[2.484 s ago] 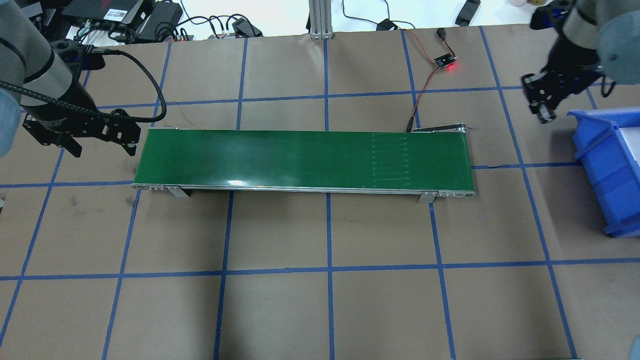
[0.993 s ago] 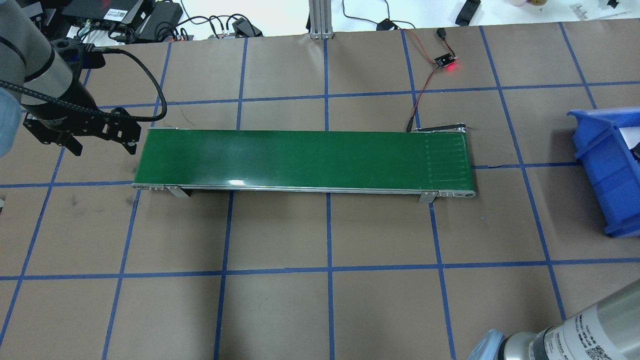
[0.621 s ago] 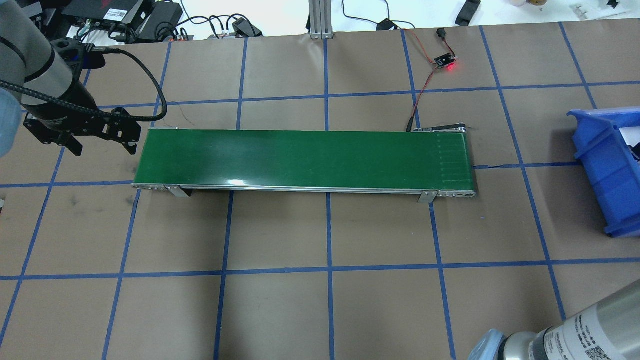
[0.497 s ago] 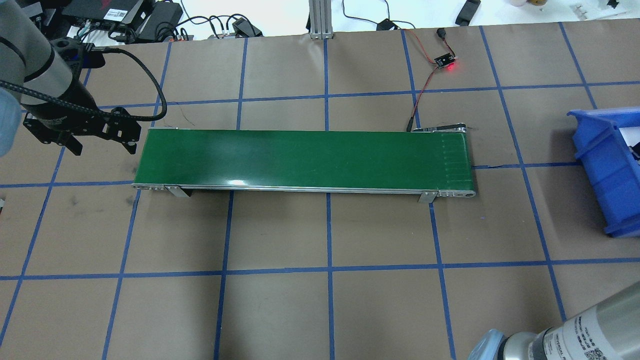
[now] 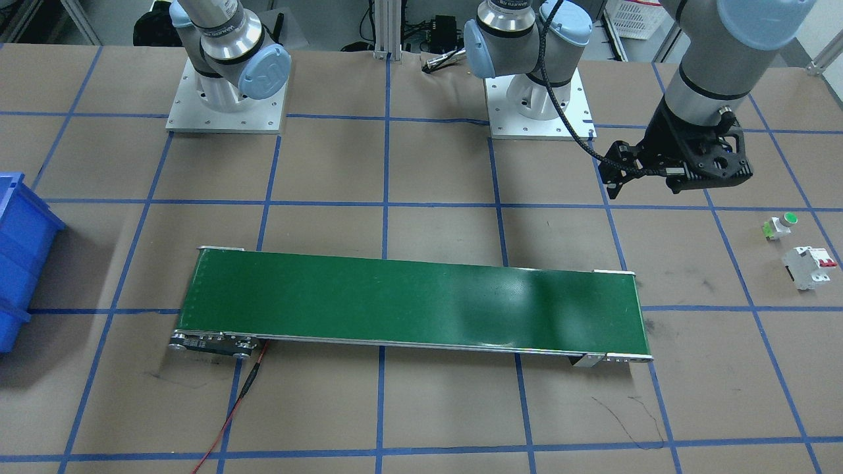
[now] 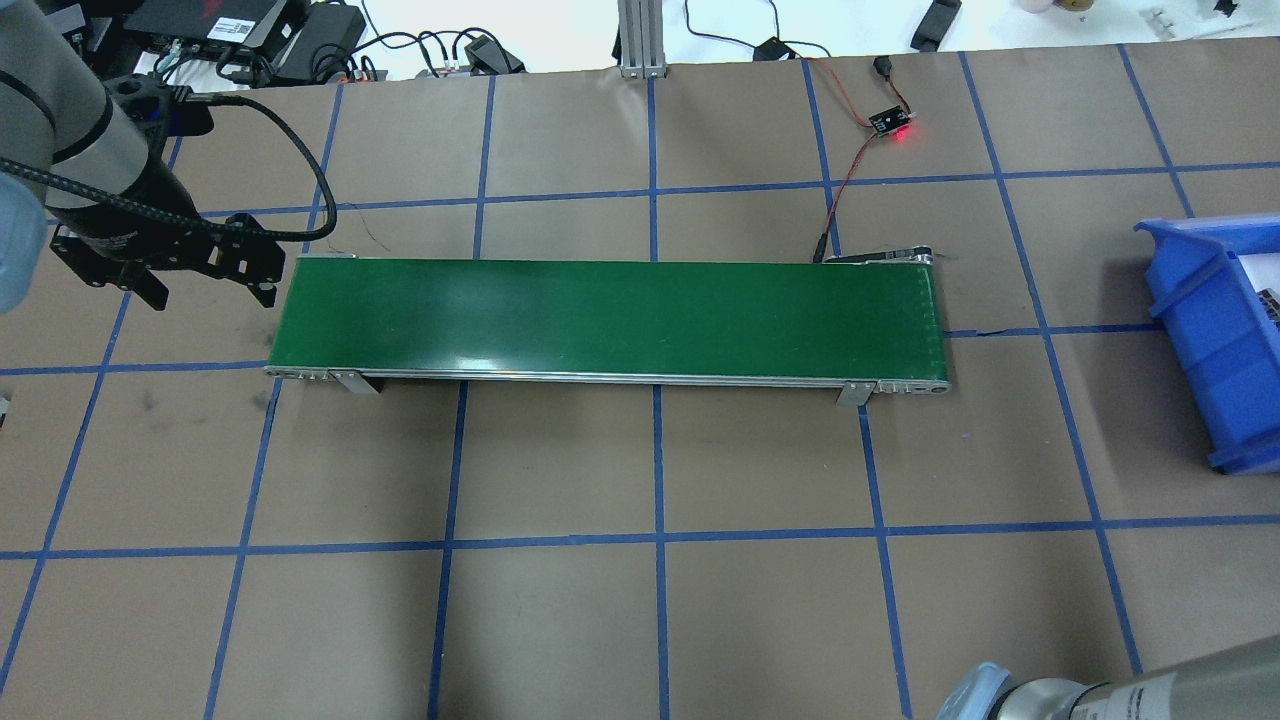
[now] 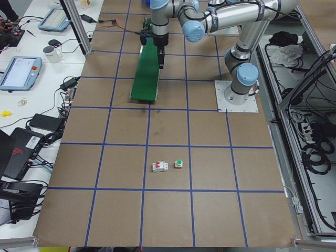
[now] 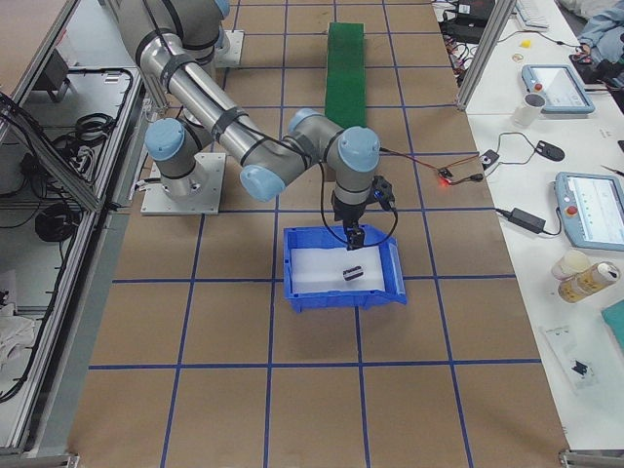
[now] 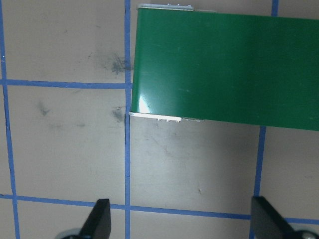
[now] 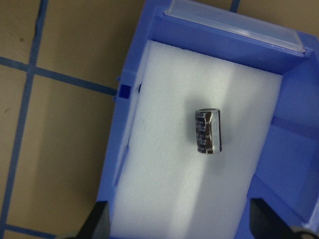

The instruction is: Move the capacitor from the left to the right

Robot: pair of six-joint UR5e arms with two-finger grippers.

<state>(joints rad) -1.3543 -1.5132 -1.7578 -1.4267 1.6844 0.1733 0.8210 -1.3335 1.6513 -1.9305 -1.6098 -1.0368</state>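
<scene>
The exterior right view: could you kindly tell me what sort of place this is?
Likely a robotics lab: left arm and right arm bolted to a tape-gridded table, a green conveyor, and a teach pendant on a side bench.

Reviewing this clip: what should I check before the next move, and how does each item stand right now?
1. Capacitor lies inside the blue bin, on the white foam: ok.
2. Right gripper open, nothing between its fingers: ok.
3. Right gripper apart from the capacitor: ok.
4. Left gripper open and empty: ok.
5. No part showing on the conveyor belt: ok.
6. Belt stopped: cannot tell.
</scene>
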